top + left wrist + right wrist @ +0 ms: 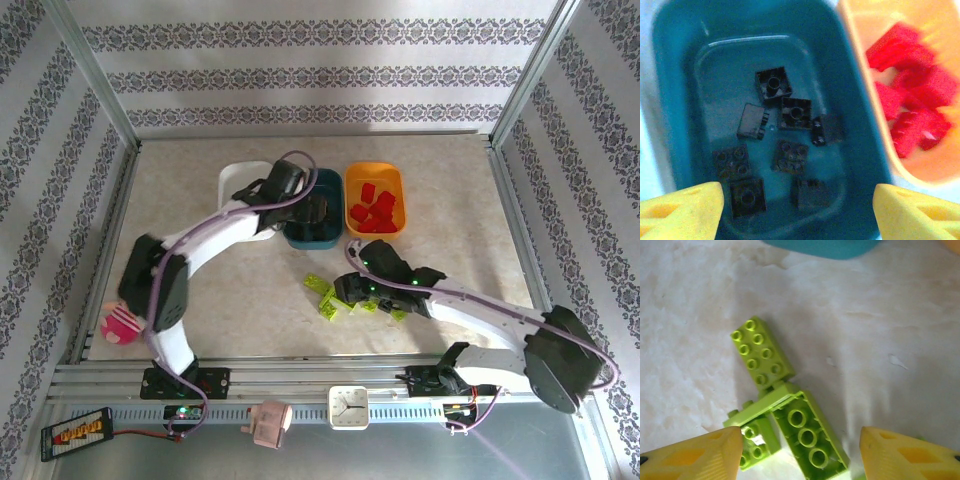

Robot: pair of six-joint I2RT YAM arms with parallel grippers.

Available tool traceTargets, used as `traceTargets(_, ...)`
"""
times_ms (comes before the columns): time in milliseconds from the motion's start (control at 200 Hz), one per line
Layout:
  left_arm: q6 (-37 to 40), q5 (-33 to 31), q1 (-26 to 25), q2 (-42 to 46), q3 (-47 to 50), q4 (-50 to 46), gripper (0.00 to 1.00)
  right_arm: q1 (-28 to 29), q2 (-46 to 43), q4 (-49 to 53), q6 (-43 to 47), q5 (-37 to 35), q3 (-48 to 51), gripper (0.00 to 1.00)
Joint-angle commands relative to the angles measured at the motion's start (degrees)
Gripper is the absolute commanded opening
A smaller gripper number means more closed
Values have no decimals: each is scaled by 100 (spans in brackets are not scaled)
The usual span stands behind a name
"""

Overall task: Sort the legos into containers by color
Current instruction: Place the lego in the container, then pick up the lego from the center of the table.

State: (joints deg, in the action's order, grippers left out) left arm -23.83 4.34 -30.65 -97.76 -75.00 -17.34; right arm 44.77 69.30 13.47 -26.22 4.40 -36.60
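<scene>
My left gripper (797, 200) hangs spread and empty over the teal tub (675, 100) holding the black bricks (790, 115); red bricks (375, 208) sit in the orange tub (375, 170) beside it. My right gripper (800, 440) hovers, jaws apart, over loose green bricks (762, 352) on the table (880, 340), placed to pinch one.

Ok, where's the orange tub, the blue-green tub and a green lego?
orange tub (375, 167), top external view, on its far rim.
dark teal tub (725, 80), left wrist view, on the bare floor inside.
lime green lego (760, 352), right wrist view, on its studded top.
</scene>
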Motion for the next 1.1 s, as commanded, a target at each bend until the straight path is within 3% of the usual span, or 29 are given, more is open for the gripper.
traceTargets(0, -342, 56, 19, 1229, 1104, 822, 82, 245, 579, 2, 438, 27, -530, 63)
traceTargets(245, -966, -82, 17, 3992, 3459, 791, 88, 527, 2126, 128, 770, -227, -1527, 63)
traceTargets(445, -1469, -47, 11, 5287, 4505, 459, 93, 588, 2975, 328, 916, -507, -2092, 62)
traceTargets(505, -1525, -70, 15, 5526, 4662, 418, 100, 609, 3162, 406, 934, -602, -2233, 61)
traceTargets(625, -1537, -123, 17, 5805, 4745, 301, 100, 617, 3488, 574, 994, -718, -2445, 57)
traceTargets(790, -1493, -188, 10, 5929, 4622, 67, 100, 629, 3709, 483, 1030, -508, -2559, 40)
traceTargets(949, -1492, -184, 16, 6021, 4594, 34, 100, 628, 3669, 67, 1020, -18, -2649, 27)
traceTargets(1094, -1470, -205, 19, 6075, 4585, 1, 100, 622, 3215, -337, 862, 263, -2685, 23)
